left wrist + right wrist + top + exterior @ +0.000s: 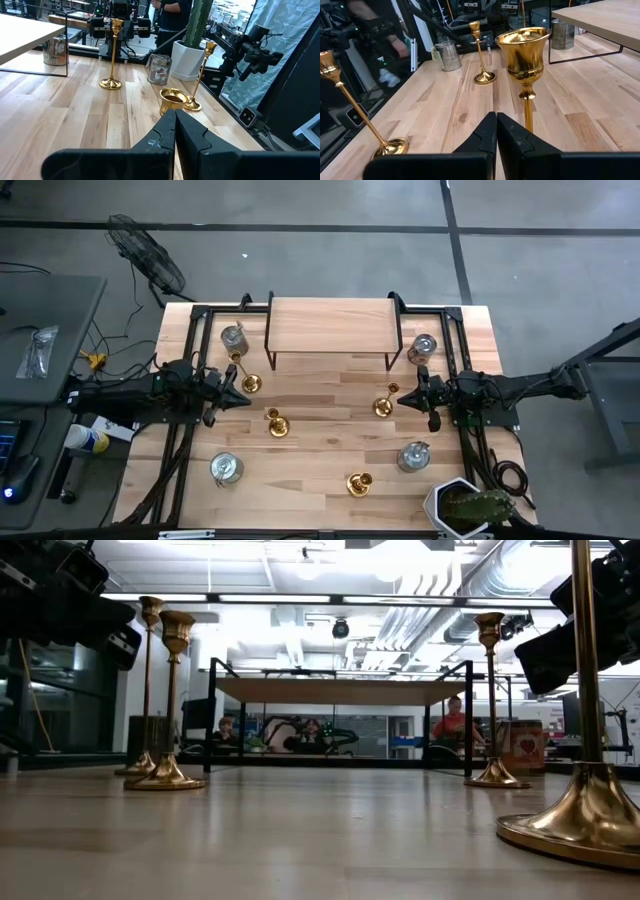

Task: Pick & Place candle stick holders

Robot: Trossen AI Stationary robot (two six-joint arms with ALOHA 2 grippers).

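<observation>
Both arms are waiting with fingers pressed together, gripping nothing; pick not yet begun.
Right gripper is sitting just to the right of 1 candle stick holder; left gripper probably nearest another; opening comes next.

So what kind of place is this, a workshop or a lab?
Probably a robotics lab in an open office: a wooden worktable flanked by two dark robot arms, exposed ceiling ducts, and people seated at desks behind.

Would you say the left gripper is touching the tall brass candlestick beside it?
Apart. The high view shows bare wood between the shut left gripper and the brass candlestick.
</observation>
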